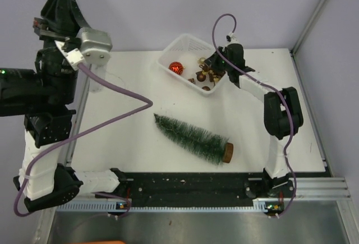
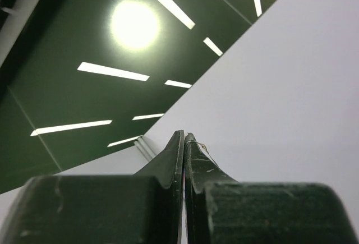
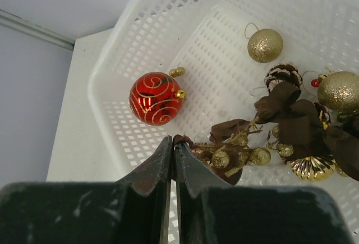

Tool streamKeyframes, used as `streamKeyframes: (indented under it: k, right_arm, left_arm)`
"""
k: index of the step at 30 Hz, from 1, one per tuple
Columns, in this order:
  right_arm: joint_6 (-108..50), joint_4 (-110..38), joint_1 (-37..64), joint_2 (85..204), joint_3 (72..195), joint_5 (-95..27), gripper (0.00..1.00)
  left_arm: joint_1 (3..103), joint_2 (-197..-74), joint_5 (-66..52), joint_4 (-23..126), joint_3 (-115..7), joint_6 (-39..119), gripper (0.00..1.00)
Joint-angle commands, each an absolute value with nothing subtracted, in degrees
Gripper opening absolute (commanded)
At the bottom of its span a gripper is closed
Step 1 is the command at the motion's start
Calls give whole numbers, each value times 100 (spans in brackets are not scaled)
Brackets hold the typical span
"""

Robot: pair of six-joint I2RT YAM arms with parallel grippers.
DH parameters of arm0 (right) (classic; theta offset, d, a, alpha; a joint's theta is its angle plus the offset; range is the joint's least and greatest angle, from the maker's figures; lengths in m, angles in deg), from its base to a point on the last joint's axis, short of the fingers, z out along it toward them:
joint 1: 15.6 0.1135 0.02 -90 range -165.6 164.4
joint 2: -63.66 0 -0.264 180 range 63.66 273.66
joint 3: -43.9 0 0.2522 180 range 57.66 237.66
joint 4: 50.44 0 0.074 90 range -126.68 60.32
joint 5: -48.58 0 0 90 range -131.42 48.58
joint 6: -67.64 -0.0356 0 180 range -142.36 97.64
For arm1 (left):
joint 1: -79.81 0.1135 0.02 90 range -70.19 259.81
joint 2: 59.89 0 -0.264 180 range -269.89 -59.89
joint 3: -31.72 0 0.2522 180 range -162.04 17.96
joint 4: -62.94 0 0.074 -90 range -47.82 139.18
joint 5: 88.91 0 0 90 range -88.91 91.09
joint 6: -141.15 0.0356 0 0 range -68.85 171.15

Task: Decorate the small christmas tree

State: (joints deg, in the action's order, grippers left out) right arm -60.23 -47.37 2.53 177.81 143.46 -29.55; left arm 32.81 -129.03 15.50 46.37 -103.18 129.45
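The small christmas tree (image 1: 190, 137) is lying on its side on the bench (image 1: 129, 148). Its wooden base is sitting near the front edge, well apart from the white basket (image 1: 185, 43) at the far edge. The right gripper (image 3: 173, 142) is hanging inside the basket, near the brown and gold ornaments, jaws closed; whether it is gripping anything cannot be told. The left gripper (image 2: 184, 137) is pointing upward beyond the left edge, jaws closed.

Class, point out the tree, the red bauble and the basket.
tree (image 1: 190, 136), top view, middle of the bristles.
red bauble (image 3: 155, 98), right wrist view, its swirled front.
basket (image 3: 134, 42), right wrist view, its left wall.
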Motion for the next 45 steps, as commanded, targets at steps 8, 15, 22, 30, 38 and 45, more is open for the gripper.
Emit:
streamKeyframes:
  k: [8, 15, 22, 30, 38, 45]
  right_arm:
    - [-5418, -4563, 417, 16353, 14224, -2710, 98]
    - [-5102, -5003, 452, 14270, 12922, -2623, 99]
    - [-5181, -5329, 540, 12792, 11841, -1998, 99]
    - [-4962, -5197, 1023, 11992, 10829, -2068, 99]
    - [-4504, -5232, 1849, 12097, 11795, -1892, 99]
    - [-4363, -5487, 2008, 12237, 12182, -1954, 99]
  left_arm:
    - [3191, -13599, 1559, 4075, -10499, 11665, 0]
    - [3174, -13723, 1340, 3057, -10649, 10759, 0]
    - [3174, -13539, 918, 2203, -10316, 9915, 0]
    - [3174, -13468, 321, 1474, -10034, 8878, 0]
    - [3165, -13486, -181, 954, -9806, 8552, 0]
    - [3174, -13530, -383, 752, -9682, 8499, 0]
